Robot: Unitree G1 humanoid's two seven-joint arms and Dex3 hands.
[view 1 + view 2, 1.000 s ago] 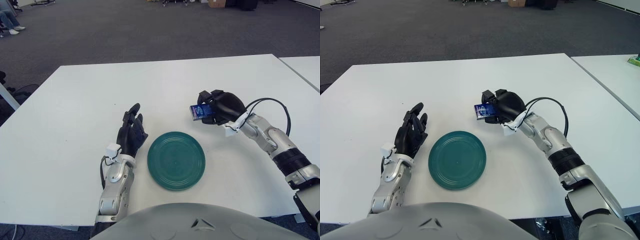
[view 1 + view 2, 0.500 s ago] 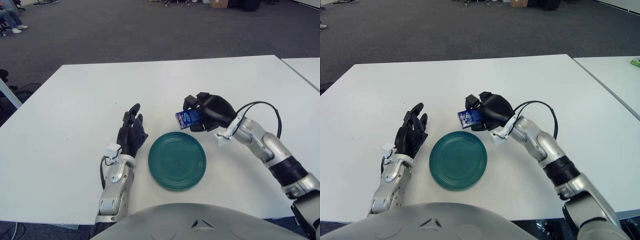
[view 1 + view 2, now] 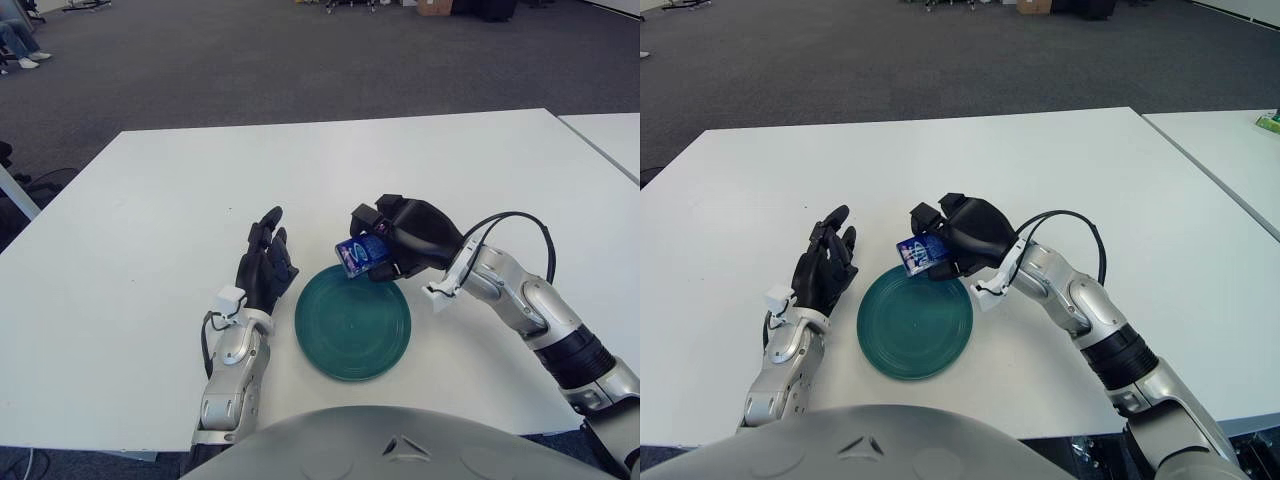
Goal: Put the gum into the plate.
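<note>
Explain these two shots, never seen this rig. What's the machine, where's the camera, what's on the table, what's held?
It's a humanoid robot with two arms and human-like hands. Both pictures come from a stereo camera on its head, looking down at a white table, so they show one scene from slightly shifted spots. On the table lies a green plate. The right hand grips a small blue gum pack and holds it at the plate's far rim, above the surface. The left hand shows left of the plate, fingers spread, holding nothing. The grey curve at the bottom is the robot's own body.

Bright, even overhead light, soft faint shadows, sharp focus throughout.
</note>
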